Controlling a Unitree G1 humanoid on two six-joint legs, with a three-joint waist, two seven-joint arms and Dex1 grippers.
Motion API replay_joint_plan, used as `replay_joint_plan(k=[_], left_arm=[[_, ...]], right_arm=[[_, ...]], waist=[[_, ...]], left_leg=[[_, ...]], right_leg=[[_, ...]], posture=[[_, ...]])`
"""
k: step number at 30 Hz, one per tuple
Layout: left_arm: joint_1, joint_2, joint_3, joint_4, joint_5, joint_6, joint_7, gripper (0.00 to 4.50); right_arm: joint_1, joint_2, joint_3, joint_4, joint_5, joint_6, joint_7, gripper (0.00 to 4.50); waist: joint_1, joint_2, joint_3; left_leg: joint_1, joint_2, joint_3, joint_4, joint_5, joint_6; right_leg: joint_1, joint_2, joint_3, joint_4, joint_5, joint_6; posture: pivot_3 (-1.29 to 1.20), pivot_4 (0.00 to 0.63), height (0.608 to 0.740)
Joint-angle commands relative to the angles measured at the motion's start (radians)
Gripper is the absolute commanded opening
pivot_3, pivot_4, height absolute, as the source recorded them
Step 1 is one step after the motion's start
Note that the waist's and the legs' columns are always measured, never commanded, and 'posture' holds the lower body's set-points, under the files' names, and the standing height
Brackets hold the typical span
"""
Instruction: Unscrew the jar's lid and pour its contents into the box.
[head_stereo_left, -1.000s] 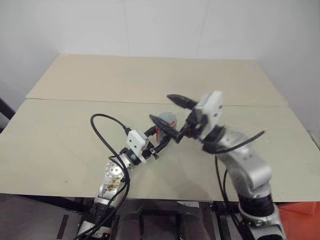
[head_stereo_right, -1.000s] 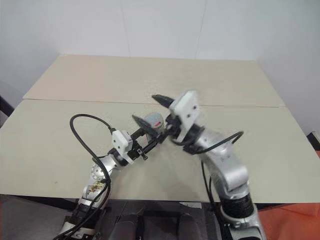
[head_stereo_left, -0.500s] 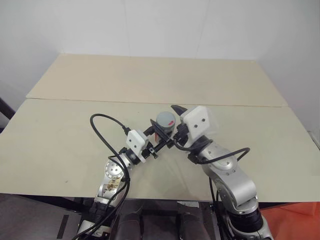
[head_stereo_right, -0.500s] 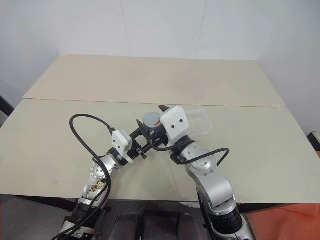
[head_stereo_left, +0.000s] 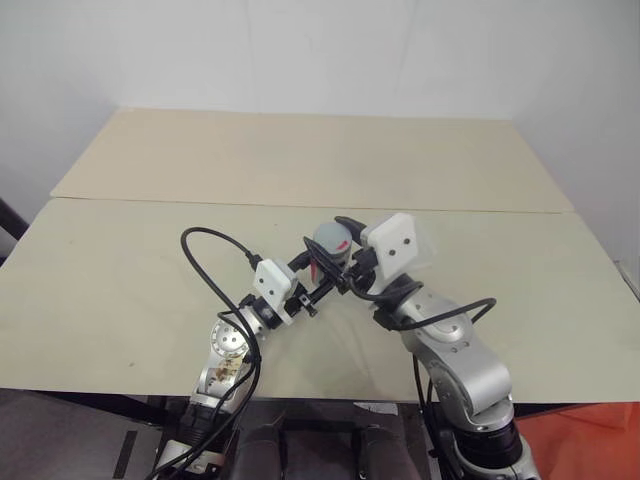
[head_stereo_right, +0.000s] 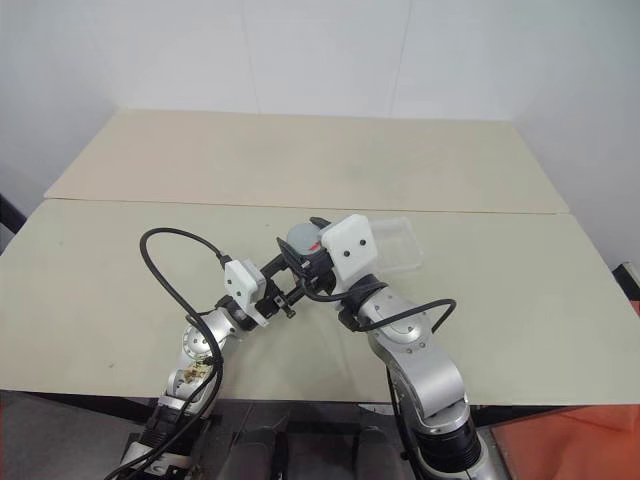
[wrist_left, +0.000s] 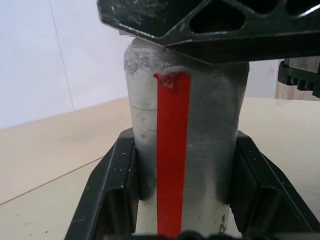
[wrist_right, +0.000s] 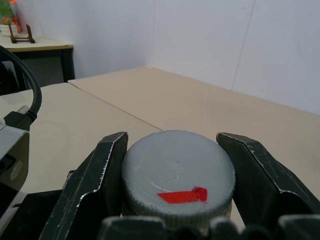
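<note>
Right wrist view: grey screw lid (wrist_right: 178, 172) sitting square between the two black fingers (wrist_right: 95, 180) of the right gripper (wrist_right: 178, 185), pads pressed against its ribbed edge on both sides, a scrap of red tape on top. Closed down onto the lid, then, with no daylight left at either side.

Left wrist view: silvery jar (wrist_left: 186, 150) with its red vertical stripe (wrist_left: 171, 155) standing upright between the fingers (wrist_left: 112, 192) of the left gripper (wrist_left: 185, 200), clamped around the lower body, a finger of the other gripper lying across the top above.

Seen from the head cameras: jar (head_stereo_left: 330, 243) held up off the table (head_stereo_left: 120, 290) by the left gripper (head_stereo_left: 322, 268), over the middle of the near panel, a little short of the seam between the two panels; right gripper (head_stereo_left: 345, 240) meeting it from the right side at lid height. Clear plastic box (head_stereo_right: 395, 243) lying on the table just past the right wrist, partly hidden behind the white camera housing (head_stereo_right: 347, 247) (contents not visible, lid still on).

Step in hand, by judgement: start of the unscrewing, both grips set, lid not yet turned off. Next move calls for rolling the right wrist about the jar's axis while holding the body steady on the left, likely in several short turns with a release and regrip between. Main risk: jar rotating in the lower grip along with the lid, or slipping if the squeeze on the smooth body is too light.
</note>
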Motion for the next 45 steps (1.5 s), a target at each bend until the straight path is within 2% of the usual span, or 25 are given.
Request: replay_joint_plan(k=[1,7,12,16,22,27,30,35,42,45], left_arm=[[-0.021,-0.004,0.001,-0.009,-0.004,-0.026,-0.003,1.97],[-0.011,0.001,-0.001,-0.025,-0.037,-0.013,-0.037,1.97],[-0.007,0.01,-0.01,-0.046,-0.061,-0.006,-0.076,1.97],[-0.012,0.014,-0.01,-0.05,-0.071,0.0,-0.089,1.97],[-0.021,0.019,-0.007,-0.057,-0.08,0.004,-0.09,1.97],[-0.02,0.021,-0.01,-0.065,-0.078,0.003,-0.088,1.97],[-0.017,0.02,-0.014,-0.068,-0.077,0.004,-0.086,1.97],[-0.016,0.017,-0.017,-0.068,-0.077,0.004,-0.087,1.97],[-0.016,0.015,-0.013,-0.06,-0.078,-0.002,-0.09,1.97],[-0.015,0.013,-0.013,-0.053,-0.075,-0.009,-0.09,1.97]], right_arm=[[-0.009,-0.017,-0.022,-0.042,0.005,-0.011,0.016,2.78],[-0.03,-0.132,-0.089,-0.004,0.097,-0.043,0.18,2.78],[-0.128,-0.237,-0.177,0.13,0.289,-0.061,0.448,2.78],[-0.26,-0.304,-0.173,0.318,0.339,-0.09,0.648,2.78],[-0.488,-0.304,-0.124,0.701,0.361,-0.275,1.107,2.78],[-0.601,-0.26,-0.094,0.908,0.332,-0.385,1.3,2.78],[-0.651,-0.253,-0.047,0.989,0.33,-0.443,1.362,2.78],[-0.691,-0.263,0.024,1.055,0.358,-0.507,1.372,2.78],[-0.702,-0.266,0.008,1.1,0.361,-0.541,1.372,2.78],[-0.699,-0.274,-0.005,1.093,0.358,-0.549,1.372,3.81]], waist=[[0.0,0.0,0.0],[0.0,0.0,0.0],[-0.006,0.0,0.0],[-0.009,0.0,0.0],[-0.007,0.0,0.0],[-0.004,0.0,0.0],[-0.006,0.0,0.0],[-0.005,0.0,0.0],[-0.005,0.0,0.0],[-0.005,0.0,0.0]], left_leg=[[0.0,0.0,0.0,0.0,0.0,0.0],[0.0,0.0,0.0,0.0,0.0,0.0],[0.0,0.0,0.0,0.0,0.0,0.0],[0.0,0.0,-0.001,0.0,0.0,0.0],[0.001,0.001,0.0,0.0,0.0,0.0],[0.0,0.001,0.0,0.0,0.0,0.0],[0.0,0.001,0.0,0.0,0.0,0.0],[0.0,0.001,0.0,0.0,0.0,0.0],[0.0,0.0,0.0,0.0,0.0,0.0],[0.0,0.001,0.0,0.0,0.0,0.0]], right_leg=[[0.0,0.0,0.0,0.0,0.0,0.0],[0.001,0.0,0.0,-0.001,0.0,0.0],[0.001,0.0,0.0,-0.001,0.0,0.0],[0.001,0.001,0.0,-0.001,0.0,0.0],[0.001,0.001,0.0,-0.001,0.0,0.0],[0.001,0.001,0.0,-0.001,0.0,0.0],[0.0,0.001,0.0,0.0,0.0,0.0],[0.0,0.001,0.0,0.0,0.0,0.0],[0.0,0.0,0.0,0.0,0.0,0.0],[0.0,0.0,0.0,0.0,0.0,0.0]], posture=[[0.0,0.15,0.74],[0.0,0.15,0.74],[0.0,0.15,0.74],[0.0,0.15,0.74],[0.0,0.15,0.74],[0.0,0.15,0.74],[0.0,0.15,0.74],[0.0,0.15,0.74],[0.0,0.15,0.74],[0.0,0.15,0.74]])
